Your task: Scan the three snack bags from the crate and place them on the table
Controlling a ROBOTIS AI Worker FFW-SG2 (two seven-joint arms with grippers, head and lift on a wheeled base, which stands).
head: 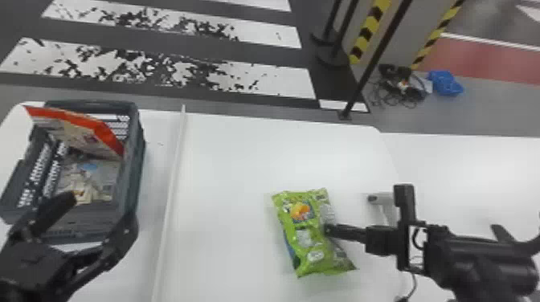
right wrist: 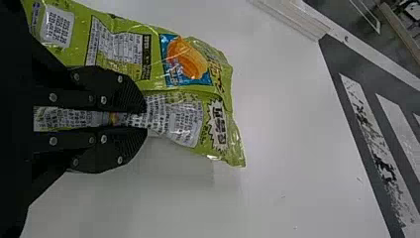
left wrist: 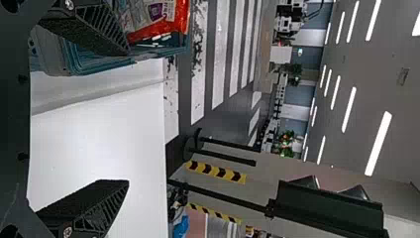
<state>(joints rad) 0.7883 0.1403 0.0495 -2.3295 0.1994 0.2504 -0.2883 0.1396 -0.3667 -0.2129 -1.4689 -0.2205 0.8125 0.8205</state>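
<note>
White table (head: 225, 160), smooth top, head view: spans left edge to right of centre, rounded far corners. Second white surface (head: 462, 160) adjoins at right. Raised white strip (head: 173, 172) runs far edge to bottom of frame, left of centre. Dark grey crate (head: 134, 176) sits left of strip, apart from it. Pale grey object (head: 386, 197), dark tip, right of centre, partly hidden.
</note>
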